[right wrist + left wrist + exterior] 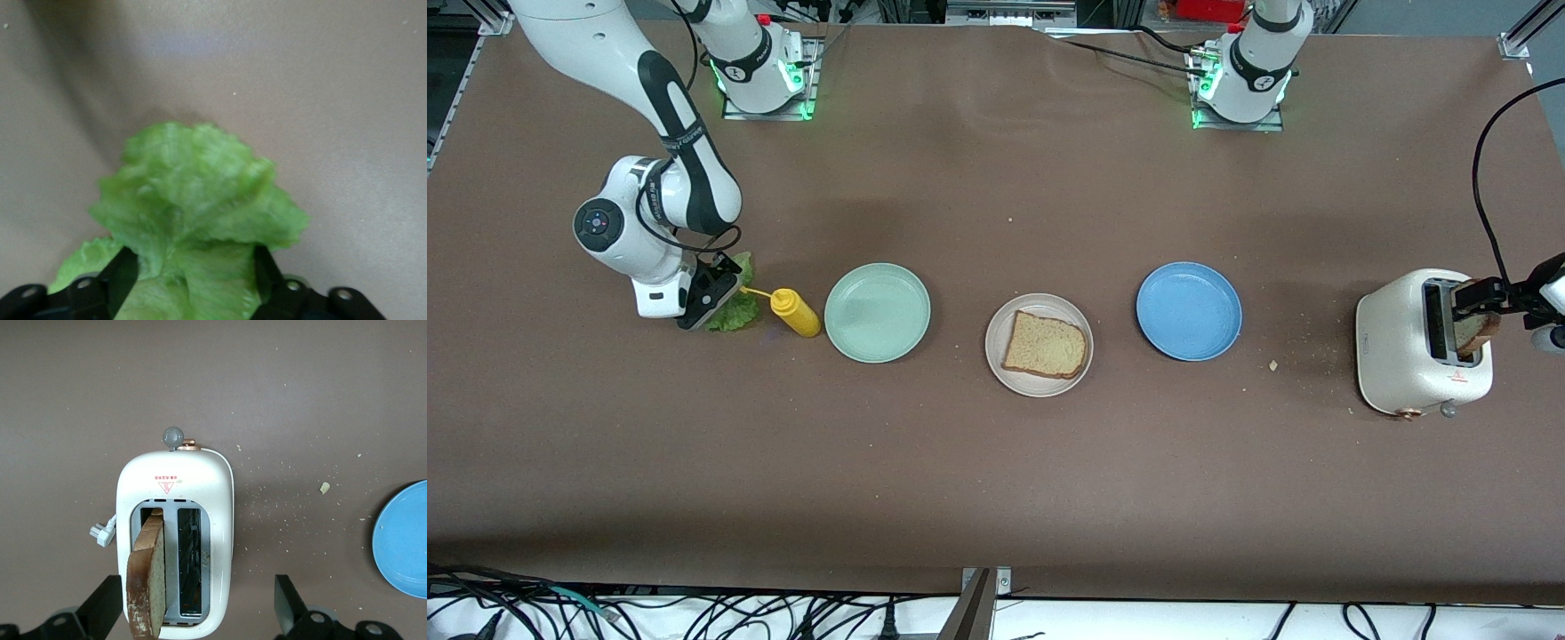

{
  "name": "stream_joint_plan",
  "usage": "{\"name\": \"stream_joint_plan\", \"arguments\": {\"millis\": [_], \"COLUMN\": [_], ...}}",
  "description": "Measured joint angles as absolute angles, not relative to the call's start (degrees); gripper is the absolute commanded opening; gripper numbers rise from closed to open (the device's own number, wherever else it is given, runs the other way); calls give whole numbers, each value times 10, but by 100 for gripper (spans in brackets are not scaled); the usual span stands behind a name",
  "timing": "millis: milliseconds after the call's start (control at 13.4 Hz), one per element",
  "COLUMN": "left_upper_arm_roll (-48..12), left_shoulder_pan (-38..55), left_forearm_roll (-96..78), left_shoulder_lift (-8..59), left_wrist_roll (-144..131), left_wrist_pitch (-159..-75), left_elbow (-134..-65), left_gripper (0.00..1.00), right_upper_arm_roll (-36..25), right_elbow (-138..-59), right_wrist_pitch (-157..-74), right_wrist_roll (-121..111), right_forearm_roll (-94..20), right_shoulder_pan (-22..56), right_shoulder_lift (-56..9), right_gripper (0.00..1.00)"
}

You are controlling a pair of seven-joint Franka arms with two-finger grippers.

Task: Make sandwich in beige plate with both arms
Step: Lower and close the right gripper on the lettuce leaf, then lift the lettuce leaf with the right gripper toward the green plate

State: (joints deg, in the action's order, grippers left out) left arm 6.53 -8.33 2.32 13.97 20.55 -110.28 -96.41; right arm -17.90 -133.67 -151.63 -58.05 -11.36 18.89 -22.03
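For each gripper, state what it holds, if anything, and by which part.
The left gripper holds nothing; its fingers are open above the toaster, on either side of the bread. The right gripper has the lettuce's near end between its fingers.

We see a wide counter [996, 462] covered in matte brown sheeting, lit evenly from overhead, with soft shadows and scattered pale crumbs [1273, 364]. Along its upper edge run grey metal frame rails [996, 13], and two metal base plates [769, 111] glow green. Below the counter's near edge we see a white floor strip strewn with black cables [694, 613] and a metal post [978, 604].
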Motion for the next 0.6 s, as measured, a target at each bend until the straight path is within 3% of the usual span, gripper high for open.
{"name": "stream_joint_plan", "arguments": {"millis": [598], "left_upper_arm_roll": [63], "left_shoulder_pan": [-83], "left_forearm_roll": [23], "left_shoulder_lift": [140], "left_wrist_roll": [206], "left_wrist_pitch": [-1103], "left_elbow": [-964], "left_gripper": [100], "right_upper_arm_roll": [-166], "right_elbow": [-1330], "right_wrist_pitch": [-1509], "right_wrist_roll": [-580], "right_forearm_roll": [-114], "right_shoulder_pan": [189], "right_shoulder_lift": [-216], "right_gripper": [0]}}
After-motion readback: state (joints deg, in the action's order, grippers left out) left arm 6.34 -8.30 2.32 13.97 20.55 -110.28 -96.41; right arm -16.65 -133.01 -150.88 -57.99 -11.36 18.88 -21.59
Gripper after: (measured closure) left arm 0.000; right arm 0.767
